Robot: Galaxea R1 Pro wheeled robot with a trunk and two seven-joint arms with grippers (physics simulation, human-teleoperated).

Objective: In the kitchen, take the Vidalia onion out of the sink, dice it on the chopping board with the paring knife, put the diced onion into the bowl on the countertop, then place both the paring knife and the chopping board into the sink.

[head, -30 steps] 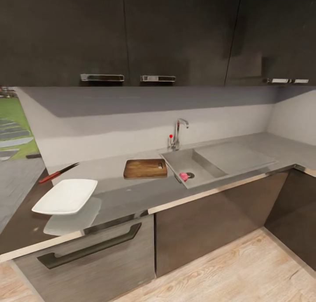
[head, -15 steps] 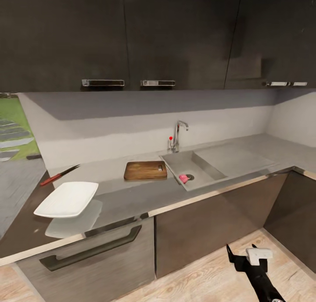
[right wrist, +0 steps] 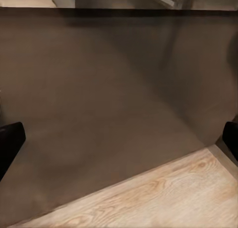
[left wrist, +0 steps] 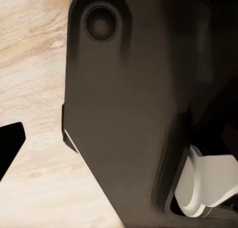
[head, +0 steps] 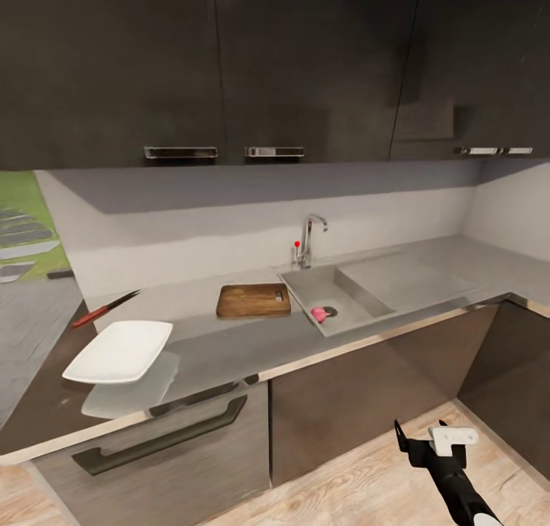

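The Vidalia onion (head: 318,313) is a small pink lump lying in the steel sink (head: 359,301), beside the dark drain. Left of the sink, the brown chopping board (head: 253,300) lies flat on the grey countertop (head: 229,343). Further left, the white square bowl (head: 118,350) stands near the counter's front edge, with the red-handled paring knife (head: 103,308) behind it. My right gripper (head: 428,442) hangs low over the floor in front of the cabinets, open and empty; the right wrist view (right wrist: 119,138) shows its fingers spread wide. My left gripper (left wrist: 119,148) shows one dark finger (left wrist: 10,146) beside my own dark body.
A chrome tap (head: 309,240) with a red knob stands behind the sink. Dark wall cabinets (head: 229,68) hang above the counter. A drawer with a long dark handle (head: 164,438) sits under the bowl. Light wood floor (head: 359,480) lies before the base cabinets, which turn a corner at right.
My right gripper has come up into the head view at the lower right. The whole picture has slid down a little, so the camera has moved; the counter's things lie as before.
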